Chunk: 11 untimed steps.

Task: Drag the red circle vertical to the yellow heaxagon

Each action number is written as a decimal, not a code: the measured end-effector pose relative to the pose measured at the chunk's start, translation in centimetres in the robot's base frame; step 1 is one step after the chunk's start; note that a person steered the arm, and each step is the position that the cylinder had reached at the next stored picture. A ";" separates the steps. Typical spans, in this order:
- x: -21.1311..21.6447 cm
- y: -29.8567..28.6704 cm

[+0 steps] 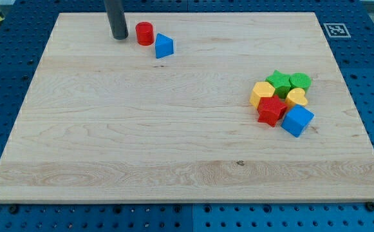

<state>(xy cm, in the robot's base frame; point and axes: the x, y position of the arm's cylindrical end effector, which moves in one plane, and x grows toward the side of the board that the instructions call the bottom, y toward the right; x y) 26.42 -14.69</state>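
Note:
The red circle (145, 33) stands near the view's top left of the wooden board (141, 142). My tip (120, 37) rests just to its left, a small gap between them. The yellow hexagon (262, 94) sits at the view's right, on the left side of a tight cluster of blocks. The red circle is far to the left of and above the yellow hexagon.
A blue triangular block (164, 46) lies just right of and below the red circle. The cluster holds a green star (279, 82), a green block (300, 81), a yellow heart (297, 98), a red star (271, 111) and a blue cube (297, 120).

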 end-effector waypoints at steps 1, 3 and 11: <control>0.0 0.0; 0.2 5.9; 6.0 19.2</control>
<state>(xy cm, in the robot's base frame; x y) 32.44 4.55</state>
